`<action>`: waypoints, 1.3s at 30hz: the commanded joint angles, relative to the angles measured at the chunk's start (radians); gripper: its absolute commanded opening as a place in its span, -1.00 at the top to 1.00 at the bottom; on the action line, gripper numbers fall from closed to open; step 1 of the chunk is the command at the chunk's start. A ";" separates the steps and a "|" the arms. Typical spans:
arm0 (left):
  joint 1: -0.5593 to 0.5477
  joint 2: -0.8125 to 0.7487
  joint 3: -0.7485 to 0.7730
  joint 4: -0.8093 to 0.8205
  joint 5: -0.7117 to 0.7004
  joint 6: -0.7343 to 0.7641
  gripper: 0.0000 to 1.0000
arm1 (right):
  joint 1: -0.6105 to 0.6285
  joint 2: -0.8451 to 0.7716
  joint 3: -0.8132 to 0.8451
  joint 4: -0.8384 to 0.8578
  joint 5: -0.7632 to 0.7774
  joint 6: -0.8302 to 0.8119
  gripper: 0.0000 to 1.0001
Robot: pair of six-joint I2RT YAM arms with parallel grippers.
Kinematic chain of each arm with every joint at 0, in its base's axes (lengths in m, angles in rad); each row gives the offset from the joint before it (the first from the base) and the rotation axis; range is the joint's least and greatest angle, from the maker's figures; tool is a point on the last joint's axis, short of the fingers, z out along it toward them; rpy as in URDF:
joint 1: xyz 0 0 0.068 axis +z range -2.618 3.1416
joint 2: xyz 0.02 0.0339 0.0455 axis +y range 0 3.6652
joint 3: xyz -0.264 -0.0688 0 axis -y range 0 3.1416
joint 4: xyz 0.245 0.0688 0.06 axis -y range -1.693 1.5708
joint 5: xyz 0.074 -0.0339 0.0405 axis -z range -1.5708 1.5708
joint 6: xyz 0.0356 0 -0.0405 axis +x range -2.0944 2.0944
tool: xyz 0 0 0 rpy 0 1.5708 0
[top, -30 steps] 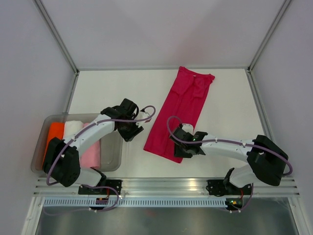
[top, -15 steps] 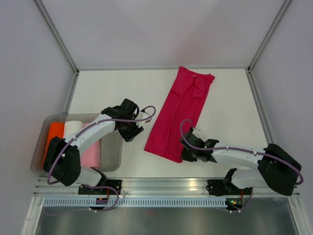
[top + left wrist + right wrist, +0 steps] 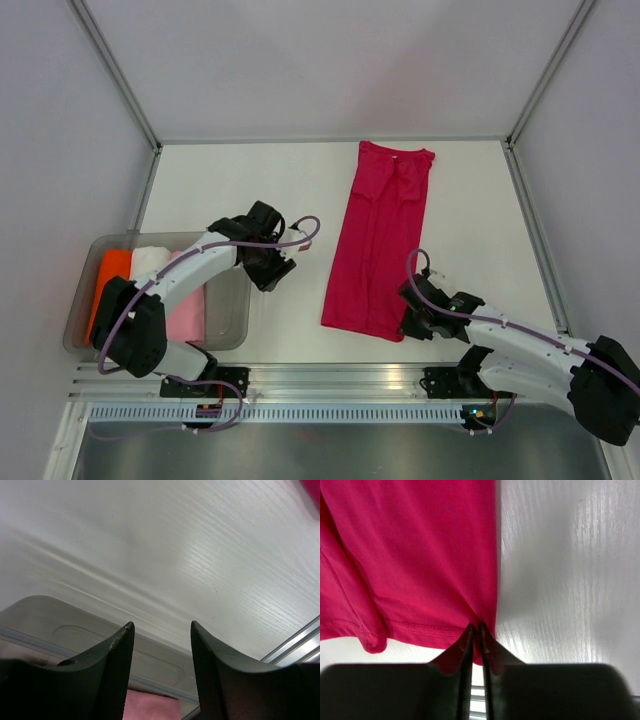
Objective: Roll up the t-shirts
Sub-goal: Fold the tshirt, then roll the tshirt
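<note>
A white, faintly grained tabletop [image 3: 240, 180] fills an enclosure of pale grey walls [image 3: 330, 60], with a ribbed metal rail [image 3: 340, 375] running along its near edge. The magenta t-shirt [image 3: 380, 240] lies flat on the tabletop right of centre, folded into a long narrow strip that runs from the far edge toward the rail, slightly slanted. Its near hem ends just short of the rail. The right hand [image 3: 407, 325] sits at the near right corner of that strip. The right wrist view shows its fingers [image 3: 465, 652] clenched together with the hem of the cloth pinched between them. The left hand [image 3: 272, 272] hovers over bare tabletop, well apart from the magenta t-shirt, released, its two fingers [image 3: 117, 655] spread with nothing between them. Just beside it, at the near left, stands a clear plastic bin [image 3: 243, 310] holding the orange t-shirt [image 3: 110, 265], the white t-shirt [image 3: 148, 262] and the pale pink t-shirt [image 3: 187, 320], laid side by side.
</note>
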 commanded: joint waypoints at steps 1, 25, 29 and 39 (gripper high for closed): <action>-0.009 -0.001 0.044 -0.013 0.097 -0.032 -0.10 | -0.007 -0.004 -0.008 -0.052 -0.034 -0.019 0.61; -0.274 -0.234 -0.129 0.096 0.535 0.800 -0.27 | -0.125 -0.335 0.425 0.077 -0.054 -1.316 -0.72; -0.314 -0.227 -0.228 0.254 0.501 0.882 -0.29 | -0.125 -0.342 0.327 0.030 -0.139 -1.500 -0.70; -0.339 -0.089 -0.364 0.524 0.518 1.090 -0.26 | -0.004 -0.191 0.112 -0.154 -0.260 -2.069 -0.68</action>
